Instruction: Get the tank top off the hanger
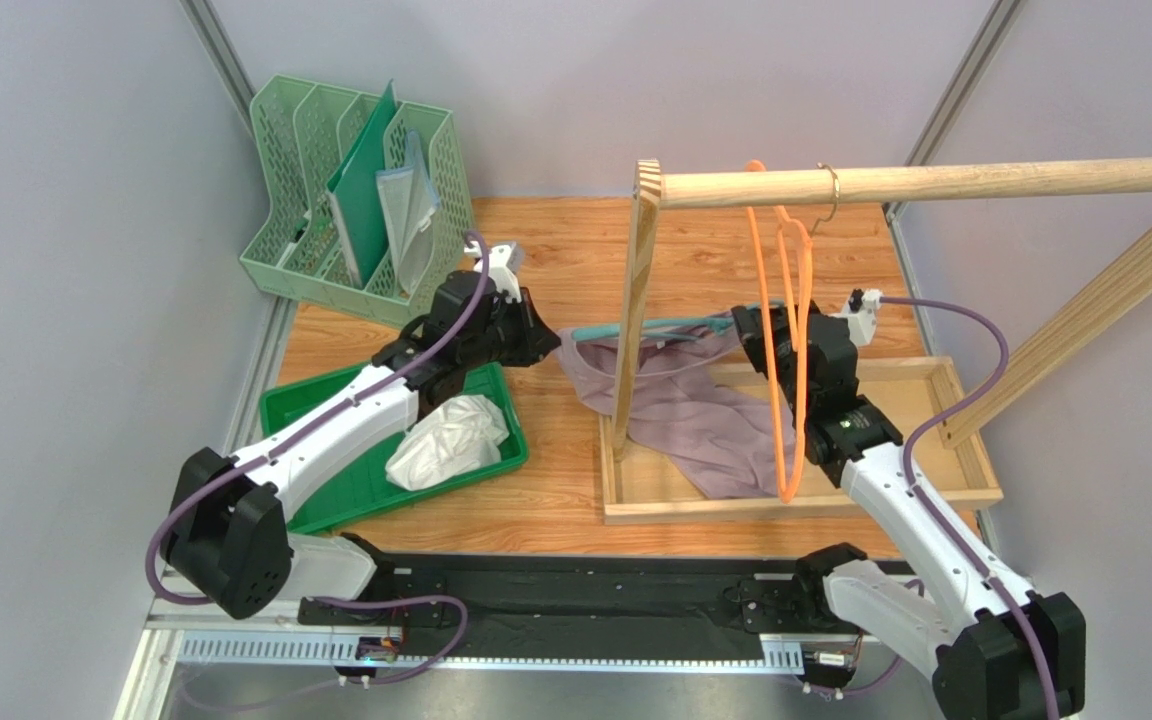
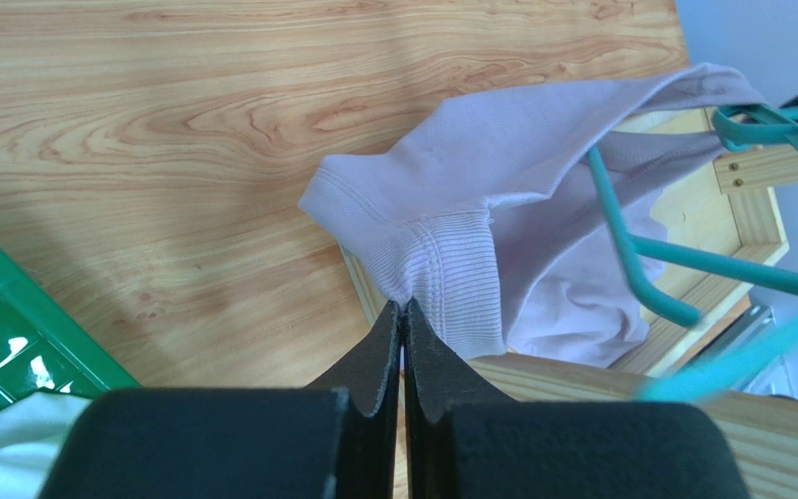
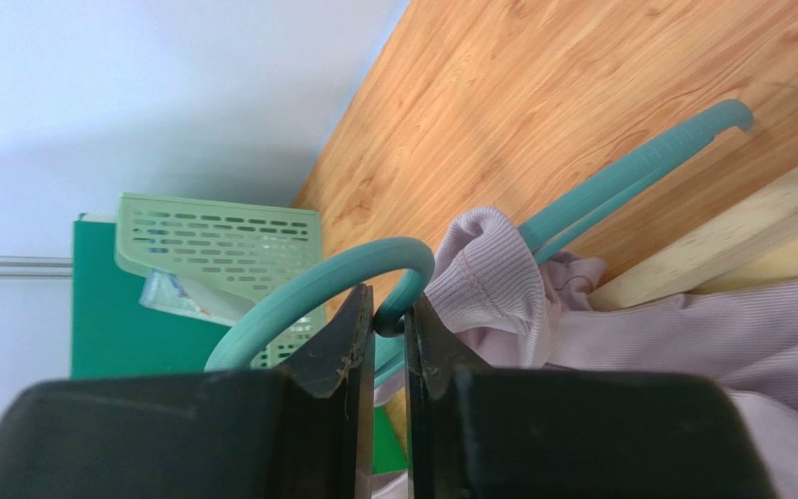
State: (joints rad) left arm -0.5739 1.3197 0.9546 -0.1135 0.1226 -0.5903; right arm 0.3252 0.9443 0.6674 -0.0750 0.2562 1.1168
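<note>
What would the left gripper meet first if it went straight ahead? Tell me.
The tank top: the left gripper is shut on its ribbed edge, so cloth lies directly ahead. Beyond it probably the table, though depth is unclear.

Your left pincer (image 2: pixel 403 312), clamped on the tank top (image 2: pixel 497 198), had bare table (image 2: pixel 164 156) ahead and to its left. The green tray (image 2: pixel 8 343) crowded its near left, and the wooden tray frame (image 2: pixel 755 224) blocked its right. Your right pincer (image 3: pixel 384 312), gripping the teal hanger (image 3: pixel 622 177), had the orange hanger (image 1: pixel 757 240) just beside it, the rail (image 1: pixel 928 182) overhead, and open table beyond.
</note>
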